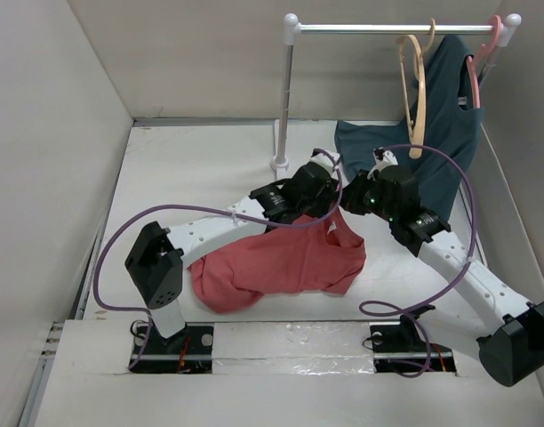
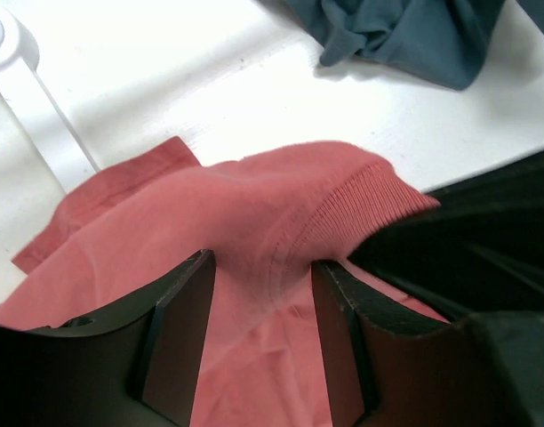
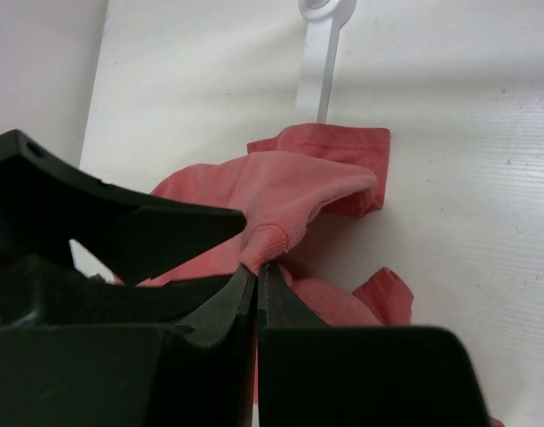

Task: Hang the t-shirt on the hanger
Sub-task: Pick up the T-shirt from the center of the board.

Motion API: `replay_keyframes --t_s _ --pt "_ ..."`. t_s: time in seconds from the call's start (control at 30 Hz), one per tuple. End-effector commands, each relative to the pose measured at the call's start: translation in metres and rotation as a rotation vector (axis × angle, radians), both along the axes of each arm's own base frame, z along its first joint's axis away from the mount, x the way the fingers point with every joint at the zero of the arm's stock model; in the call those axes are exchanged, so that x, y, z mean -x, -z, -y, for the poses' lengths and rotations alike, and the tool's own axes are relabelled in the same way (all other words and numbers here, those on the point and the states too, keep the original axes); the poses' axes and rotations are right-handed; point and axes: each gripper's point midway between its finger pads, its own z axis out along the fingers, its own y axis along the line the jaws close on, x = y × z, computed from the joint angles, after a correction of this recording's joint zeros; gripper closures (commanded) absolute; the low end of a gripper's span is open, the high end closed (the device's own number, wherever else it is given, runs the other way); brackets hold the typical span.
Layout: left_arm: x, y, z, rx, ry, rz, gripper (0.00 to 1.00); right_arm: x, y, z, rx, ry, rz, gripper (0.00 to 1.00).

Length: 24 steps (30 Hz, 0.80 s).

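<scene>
The red t-shirt lies bunched on the white table, with its ribbed collar lifted toward the grippers. My right gripper is shut on that collar edge. My left gripper is open right beside it, its fingers astride a raised fold of the t-shirt without pinching it. In the top view the two grippers meet above the shirt's upper right corner, left gripper and right gripper. The tan wooden hanger hangs bare on the rail at the back right.
A teal shirt hangs from a pink hanger on the same rail, its hem resting on the table. The rail's white post stands on a foot just behind the grippers. Walls enclose the table on three sides.
</scene>
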Motion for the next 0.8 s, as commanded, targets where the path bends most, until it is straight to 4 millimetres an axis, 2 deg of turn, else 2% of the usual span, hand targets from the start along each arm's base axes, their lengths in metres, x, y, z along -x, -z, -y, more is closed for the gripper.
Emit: replay_keyframes --t_s 0.0,0.13,0.2,0.47,0.6,0.77 --pt "-0.018 -0.025 0.005 0.015 -0.026 0.088 0.56 0.001 -0.026 0.002 -0.037 0.001 0.058 1.00" --pt "-0.020 -0.029 0.013 0.021 0.001 0.098 0.62 0.001 -0.025 0.003 -0.037 0.005 0.058 1.00" --pt "-0.020 -0.028 0.012 0.018 0.000 0.094 0.69 0.001 -0.022 0.003 -0.034 0.010 0.051 1.00" --pt "-0.014 -0.033 -0.004 -0.007 -0.013 0.103 0.84 -0.004 -0.014 0.015 -0.012 0.045 0.039 1.00" --pt "-0.011 -0.029 -0.007 -0.008 -0.016 0.089 0.97 -0.006 -0.016 0.017 -0.004 0.045 0.044 1.00" --pt "-0.005 -0.041 -0.011 0.014 -0.013 0.088 0.99 -0.009 -0.014 0.021 0.016 0.051 0.044 1.00"
